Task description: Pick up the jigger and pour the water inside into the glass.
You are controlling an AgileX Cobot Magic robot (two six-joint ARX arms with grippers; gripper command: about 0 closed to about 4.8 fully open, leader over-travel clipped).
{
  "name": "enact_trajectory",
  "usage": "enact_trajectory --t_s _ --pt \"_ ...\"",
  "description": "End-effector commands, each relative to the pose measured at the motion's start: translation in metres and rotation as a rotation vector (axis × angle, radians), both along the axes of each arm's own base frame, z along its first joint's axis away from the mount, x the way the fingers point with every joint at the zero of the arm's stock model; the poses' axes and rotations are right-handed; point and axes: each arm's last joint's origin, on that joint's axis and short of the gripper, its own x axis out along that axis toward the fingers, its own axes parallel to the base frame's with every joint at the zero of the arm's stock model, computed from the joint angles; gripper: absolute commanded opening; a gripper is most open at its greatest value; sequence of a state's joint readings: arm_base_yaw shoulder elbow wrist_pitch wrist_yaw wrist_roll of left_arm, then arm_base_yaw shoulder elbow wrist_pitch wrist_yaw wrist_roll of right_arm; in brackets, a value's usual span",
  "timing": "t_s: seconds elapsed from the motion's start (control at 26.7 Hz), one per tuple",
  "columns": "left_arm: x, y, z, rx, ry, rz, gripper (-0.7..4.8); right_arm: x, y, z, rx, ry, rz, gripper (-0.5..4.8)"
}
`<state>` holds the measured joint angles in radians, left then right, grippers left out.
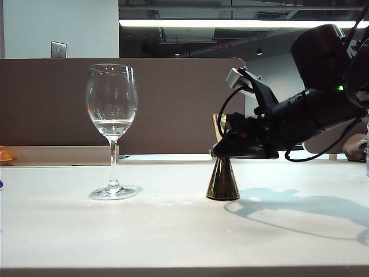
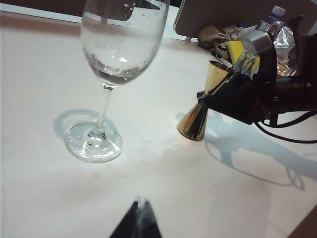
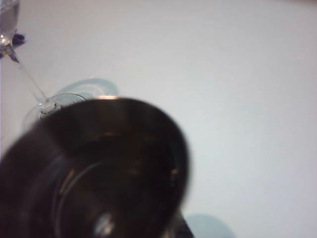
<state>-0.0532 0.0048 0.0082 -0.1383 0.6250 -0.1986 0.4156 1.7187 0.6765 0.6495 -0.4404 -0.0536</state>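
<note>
While upright on table (image 1: 173,231), jigger (image 1: 223,182) waist inside right end effector (image 1: 230,147), grip unclear, left end effector (image 2: 138,223) seemingly closed.

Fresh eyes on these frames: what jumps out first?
The tall clear glass stands on the left of the white table with a little water low in its bowl. To its right, the right gripper reaches in from the right at the waist of the gold jigger, which stands upright on the table. The left gripper shows only as dark tips near the table's front, away from both.
</note>
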Motion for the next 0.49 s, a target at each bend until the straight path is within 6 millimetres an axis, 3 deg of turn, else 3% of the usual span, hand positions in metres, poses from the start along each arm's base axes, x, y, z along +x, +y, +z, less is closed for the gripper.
enact_trajectory --t_s 0.04,0.11,0.22,0.34,0.49 --pt "0.0 0.0 -0.0003 0.005 -0.002 -0.003 -0.05 0.0 0.0006 0.0011 0.005 -0.006 0.004 1.32" --pt "0.0 0.0 -0.0003 0.005 -0.002 -0.003 -0.05 0.0 0.0006 0.0011 0.005 -0.006 0.004 0.96" --pt "0.0 0.0 -0.0003 0.005 -0.002 -0.003 -0.05 0.0 0.0006 0.0011 0.005 -0.006 0.004 0.92" --pt "0.0 0.0 -0.0003 0.005 -0.002 -0.003 -0.05 0.0002 0.0007 0.0021 0.006 -0.009 0.004 0.43" --pt "0.0 0.0 -0.0003 0.005 -0.002 -0.003 -0.05 0.0023 0.0017 0.0085 0.008 -0.012 0.004 0.35"
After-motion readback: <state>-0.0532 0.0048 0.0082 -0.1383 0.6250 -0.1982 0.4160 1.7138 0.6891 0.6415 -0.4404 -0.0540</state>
